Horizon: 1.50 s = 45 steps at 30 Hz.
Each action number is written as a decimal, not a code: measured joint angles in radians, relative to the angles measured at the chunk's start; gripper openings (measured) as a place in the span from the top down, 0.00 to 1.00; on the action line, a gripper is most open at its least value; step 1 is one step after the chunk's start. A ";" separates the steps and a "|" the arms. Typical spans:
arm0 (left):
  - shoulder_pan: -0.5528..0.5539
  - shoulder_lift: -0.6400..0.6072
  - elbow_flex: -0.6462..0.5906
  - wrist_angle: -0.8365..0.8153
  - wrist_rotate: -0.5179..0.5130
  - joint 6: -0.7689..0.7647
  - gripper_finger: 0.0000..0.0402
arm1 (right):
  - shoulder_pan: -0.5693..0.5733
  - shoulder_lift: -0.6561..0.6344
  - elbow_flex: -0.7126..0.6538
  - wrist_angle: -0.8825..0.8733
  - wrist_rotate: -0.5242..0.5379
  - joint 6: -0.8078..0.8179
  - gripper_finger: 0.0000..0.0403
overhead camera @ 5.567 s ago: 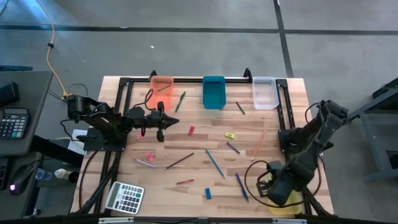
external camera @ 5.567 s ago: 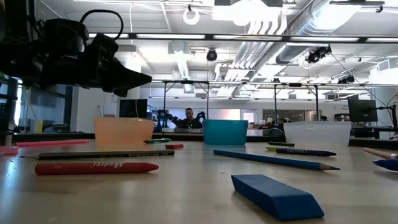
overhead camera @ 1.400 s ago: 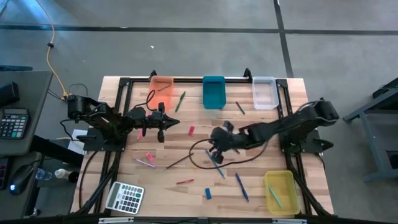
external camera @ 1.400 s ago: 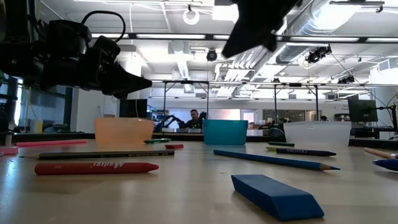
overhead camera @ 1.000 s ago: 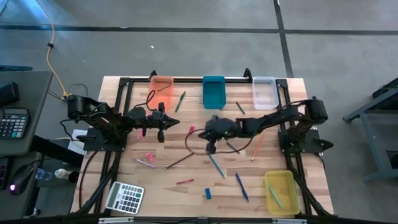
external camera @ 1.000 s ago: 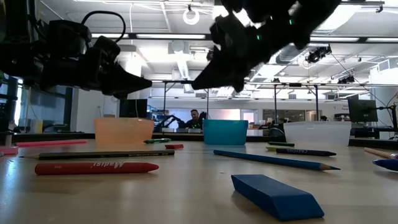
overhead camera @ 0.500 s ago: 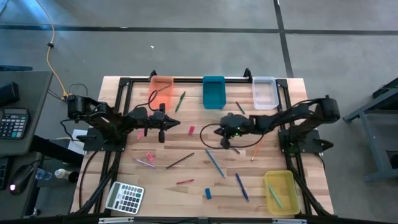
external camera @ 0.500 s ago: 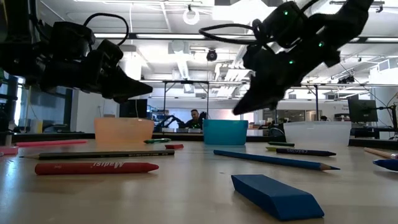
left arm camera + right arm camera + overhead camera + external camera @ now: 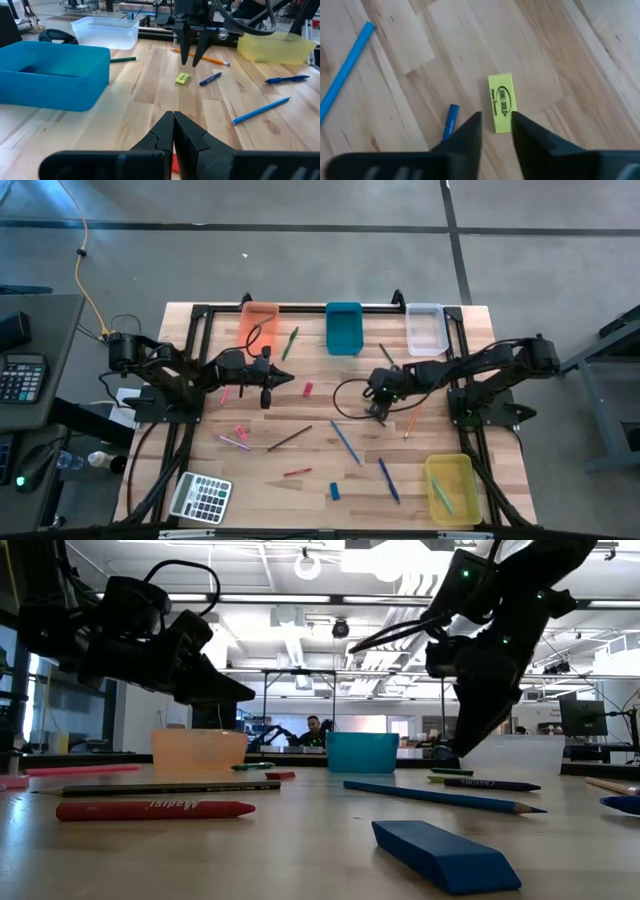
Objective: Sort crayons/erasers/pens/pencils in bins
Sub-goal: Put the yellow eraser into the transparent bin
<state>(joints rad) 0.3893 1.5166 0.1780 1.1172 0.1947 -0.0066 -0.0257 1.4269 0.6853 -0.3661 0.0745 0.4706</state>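
A small yellow eraser point(image 9: 501, 102) lies flat on the wooden table right of centre point(image 9: 370, 396). My right gripper point(image 9: 496, 127) hangs open just above it, fingers pointing down, one on either side of its near end and clear of it point(image 9: 192, 52). My left gripper point(image 9: 265, 392) hovers shut and empty at the table's left middle point(image 9: 173, 122). At the far edge stand the orange bin point(image 9: 259, 323), the teal bin point(image 9: 344, 328) and the clear bin point(image 9: 424, 328). The yellow bin point(image 9: 450, 488) sits at the near right.
A short blue pen point(image 9: 451, 117) lies right beside the eraser, and an orange pencil point(image 9: 415, 412) lies to its right. Pencils, pens and erasers are scattered over the table's middle point(image 9: 345, 442). A grey calculator point(image 9: 200, 498) lies near left. A black frame rail point(image 9: 330, 308) borders the far edge.
My right gripper has travelled from the table's near right toward its middle and come down over the yellow eraser. My left gripper has shifted slightly toward the right and tipped down a little. No object on the table has moved.
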 joint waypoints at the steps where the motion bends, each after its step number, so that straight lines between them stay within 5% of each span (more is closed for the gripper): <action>1: 0.000 0.000 0.000 -0.001 0.000 0.000 1.00 | 0.000 0.000 0.000 0.000 0.000 0.001 0.67; 7: 0.000 0.000 0.000 -0.014 0.000 0.003 1.00 | 0.000 0.000 -0.006 0.002 0.050 -0.028 0.53; 22: 0.000 0.000 0.000 -0.031 0.001 0.011 1.00 | 0.000 0.134 -0.024 0.079 0.034 -0.069 0.52; 35: 0.000 0.000 0.000 -0.033 0.001 0.011 1.00 | -0.002 0.141 -0.025 0.073 0.028 -0.045 0.75; 45: 0.000 0.000 0.000 -0.037 0.001 0.011 1.00 | -0.006 0.107 0.006 0.011 -0.009 -0.035 0.80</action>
<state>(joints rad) 0.3893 1.5166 0.1776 1.0805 0.1959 0.0040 -0.0316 1.5343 0.6917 -0.3549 0.0657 0.4360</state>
